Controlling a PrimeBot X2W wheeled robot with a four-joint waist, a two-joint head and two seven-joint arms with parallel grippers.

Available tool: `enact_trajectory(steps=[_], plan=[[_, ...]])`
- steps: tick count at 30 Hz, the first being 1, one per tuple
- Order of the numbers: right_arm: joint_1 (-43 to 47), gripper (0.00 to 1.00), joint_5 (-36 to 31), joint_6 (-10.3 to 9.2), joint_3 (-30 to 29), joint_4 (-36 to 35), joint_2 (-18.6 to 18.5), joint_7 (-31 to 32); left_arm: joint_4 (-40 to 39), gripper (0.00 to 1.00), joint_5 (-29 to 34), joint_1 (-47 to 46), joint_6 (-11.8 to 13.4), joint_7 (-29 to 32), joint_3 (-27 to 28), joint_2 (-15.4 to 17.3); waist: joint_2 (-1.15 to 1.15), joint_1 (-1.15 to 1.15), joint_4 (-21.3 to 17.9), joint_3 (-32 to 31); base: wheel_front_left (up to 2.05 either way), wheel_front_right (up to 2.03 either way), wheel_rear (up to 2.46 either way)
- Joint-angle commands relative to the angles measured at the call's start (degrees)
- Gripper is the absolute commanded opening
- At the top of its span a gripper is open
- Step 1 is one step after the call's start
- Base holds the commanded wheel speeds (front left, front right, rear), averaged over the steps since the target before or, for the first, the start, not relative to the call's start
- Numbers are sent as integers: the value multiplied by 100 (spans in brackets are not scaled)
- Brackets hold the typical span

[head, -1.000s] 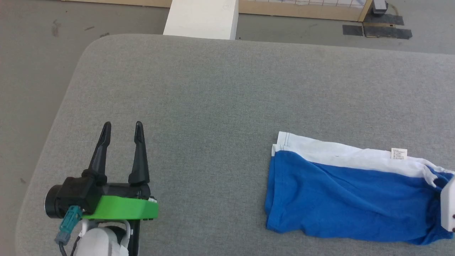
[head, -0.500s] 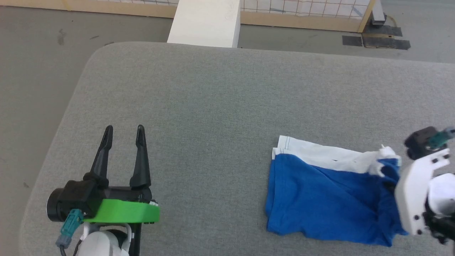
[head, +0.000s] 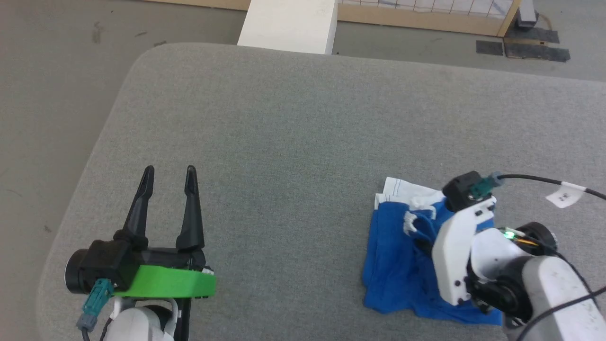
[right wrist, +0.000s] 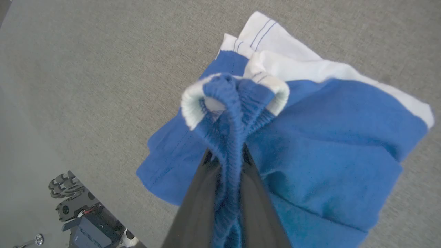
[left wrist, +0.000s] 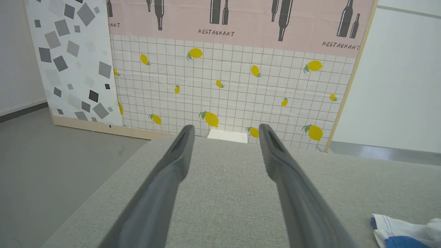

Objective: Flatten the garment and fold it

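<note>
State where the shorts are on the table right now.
In the head view the shorts lie bunched at the lower right of the grey table, waistband pinched in the right gripper; the open left gripper sits apart at the lower left.

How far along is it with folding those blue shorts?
Partway. The shorts lie bunched on the table, one end doubled over. The right hand is shut on the waistband, held over the leg hems. The left hand is open. Releasing and smoothing remain.
</note>
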Motion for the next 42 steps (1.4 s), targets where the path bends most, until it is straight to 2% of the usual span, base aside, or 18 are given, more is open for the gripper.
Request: enact_trajectory(steps=[1,7,12,13,14,15,22,28,31,36,42], plan=[[-152,0,-63,-9,50,154,112,-148,-24,100,-83,53,-23,-20,0,-16,0,0,29,51,0,0,0],[-372,0,-315,-9,170,882,421,-625,-33,100,-115,31,4,-20,-55,-16,0,0,64,146,0,0,0],[-494,0,-560,-9,212,1413,541,-990,-13,100,-162,-21,24,-20,-149,-16,0,0,108,189,0,0,0],[-523,4,-601,-9,234,1467,558,-1080,-4,100,-169,-29,28,-20,-162,-16,0,0,113,188,0,0,0],[-547,62,-630,-9,269,1493,568,-1134,0,100,-173,-32,31,-20,-168,-16,0,0,112,184,0,0,0],[-579,100,-672,-9,347,1507,565,-1157,4,100,-175,-29,36,-20,-170,-16,0,0,108,172,0,0,0],[-732,100,-636,-9,962,851,352,-876,38,100,-167,41,22,-20,-142,-16,0,0,3,35,0,0,0],[-661,100,-587,-9,983,4,188,-676,37,100,-145,74,0,-21,-109,-16,0,0,-175,-62,0,0,0],[-577,100,-611,-9,773,-334,226,-708,37,100,-126,86,-14,-21,-92,-16,0,0,-282,-97,0,0,0],[-278,100,-900,-9,43,-762,342,-776,16,100,-85,84,-42,-21,-80,-16,0,0,-454,-113,0,0,0],[319,100,-1329,-9,-716,-868,420,-645,16,100,-90,12,-54,-21,-129,-16,0,0,-512,-76,0,0,0]])
